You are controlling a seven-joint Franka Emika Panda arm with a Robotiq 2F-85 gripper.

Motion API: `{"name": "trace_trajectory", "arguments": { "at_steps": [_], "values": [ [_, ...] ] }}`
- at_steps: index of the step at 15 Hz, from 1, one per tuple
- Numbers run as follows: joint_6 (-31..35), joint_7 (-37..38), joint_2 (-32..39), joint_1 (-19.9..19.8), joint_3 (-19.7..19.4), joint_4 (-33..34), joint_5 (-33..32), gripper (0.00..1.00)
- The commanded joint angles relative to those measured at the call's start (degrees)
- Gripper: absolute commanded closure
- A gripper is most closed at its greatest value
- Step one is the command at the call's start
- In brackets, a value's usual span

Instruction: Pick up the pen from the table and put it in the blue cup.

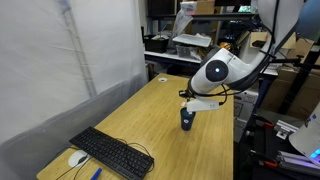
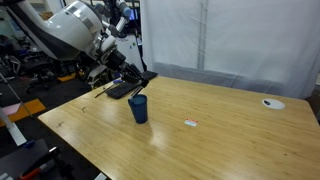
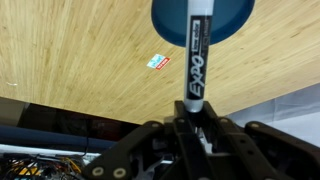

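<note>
This looks like a robotics lab or research workspace. A light wooden table carries a black computer keyboard and a white cable grommet, and a white fabric curtain screens it off along one side. Behind the table in an exterior view, cardboard boxes sit on cluttered shelving, black cables loop about, and more equipment crowds the floor.

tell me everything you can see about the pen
The pen is a black Expo marker with white lettering and a pale band near the gripper. The gripper is shut on its near end, holding it straight out. Its far end sits over the blue cup; whether it is inside is unclear.
</note>
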Motion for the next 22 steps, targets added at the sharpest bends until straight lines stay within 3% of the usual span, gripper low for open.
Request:
{"name": "trace_trajectory", "arguments": {
  "at_steps": [1, 9, 19, 20, 22],
  "values": [
    [-1.8, 4.4, 0.2, -1.7, 3.0, 0.1, -3.7, 0.95],
    [-6.0, 10.9, 2.2, -1.8, 4.7, 0.1, -8.0, 0.95],
    [-7.3, 13.0, 5.8, -2.4, 5.8, 1.3, -9.7, 0.95],
    [-7.1, 13.0, 6.0, -2.5, 5.8, 1.4, -9.7, 0.56],
    [-7.0, 12.9, 6.4, -2.5, 5.9, 1.6, -9.5, 0.49]
  ]
}}
